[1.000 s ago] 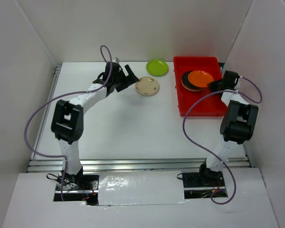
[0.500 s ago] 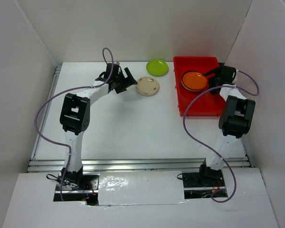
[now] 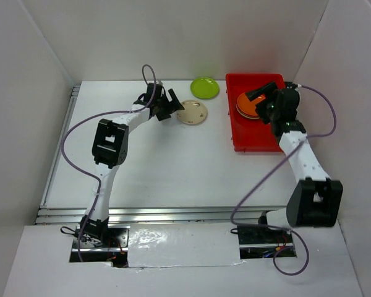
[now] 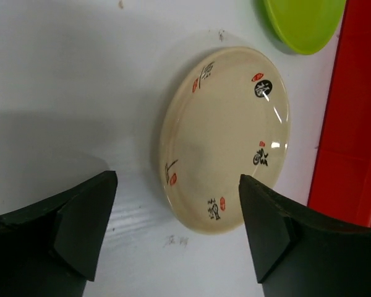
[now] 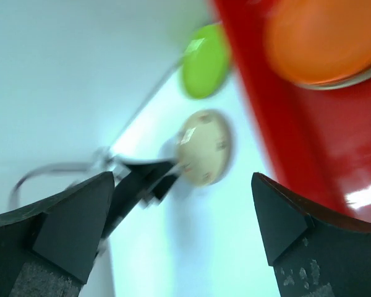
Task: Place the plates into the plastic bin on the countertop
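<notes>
A cream plate (image 3: 191,112) with small red and black marks lies on the white countertop (image 3: 173,161). My left gripper (image 3: 171,106) stands open just left of it. In the left wrist view the cream plate (image 4: 226,139) has its near rim reaching between the open left gripper (image 4: 176,229), and nothing is gripped. A lime green plate (image 3: 204,87) lies behind it, beside the red plastic bin (image 3: 260,139). An orange plate (image 3: 244,102) tops a small stack inside the bin. My right gripper (image 3: 257,103) hangs open and empty above that stack, facing left. The right wrist view is blurred.
White walls close in the countertop at the back and on both sides. A metal rail (image 3: 173,215) runs along the near edge. Purple cables loop from both arms. The bin's near half (image 3: 256,133) holds no plates.
My right gripper has opened and let go of the orange plate, which now lies on the stack in the bin; that arm has swung round to face left. My left gripper edged closer to the cream plate.
</notes>
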You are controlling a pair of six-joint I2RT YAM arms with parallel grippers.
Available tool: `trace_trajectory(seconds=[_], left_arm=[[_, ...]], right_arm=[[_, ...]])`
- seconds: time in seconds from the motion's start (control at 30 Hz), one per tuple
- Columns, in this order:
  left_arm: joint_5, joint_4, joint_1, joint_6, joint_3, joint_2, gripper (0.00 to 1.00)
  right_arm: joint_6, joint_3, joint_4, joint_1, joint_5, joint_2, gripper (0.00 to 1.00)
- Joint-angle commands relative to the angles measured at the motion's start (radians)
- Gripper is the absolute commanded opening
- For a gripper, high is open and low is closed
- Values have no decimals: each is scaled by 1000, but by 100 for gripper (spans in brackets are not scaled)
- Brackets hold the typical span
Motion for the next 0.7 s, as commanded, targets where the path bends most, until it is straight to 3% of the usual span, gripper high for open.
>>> trace_trajectory(seconds=[0.0,0.13,0.17,0.23,0.37,0.5,0.57,0.67], left_arm=[[-27,-67,-5,14,93,78,91],[-25,-67,-11,5,133,124,64],[-22,-64,-10,0,137,139,50],[-1,-35,-11,-18,138,153,42],[7,4,-13,-50,109,152,0],[-137,65,-36,-82,-133,-40,0],[-229,155,-51,-84,-364,-237,0],[-226,174,-80,-37,-544,-444,0]], right_arm=[[-6,-148,133,30,-97,-146,100],[-3,-249,146,71,-122,-322,100],[-8,-272,143,99,-122,-344,100],[-11,-289,134,101,-141,-379,100],[-41,-328,133,87,-229,-391,100],[-75,-371,184,96,-296,-359,100],[-107,-385,215,108,-328,-339,100],[-185,-342,233,165,-310,-275,100]])
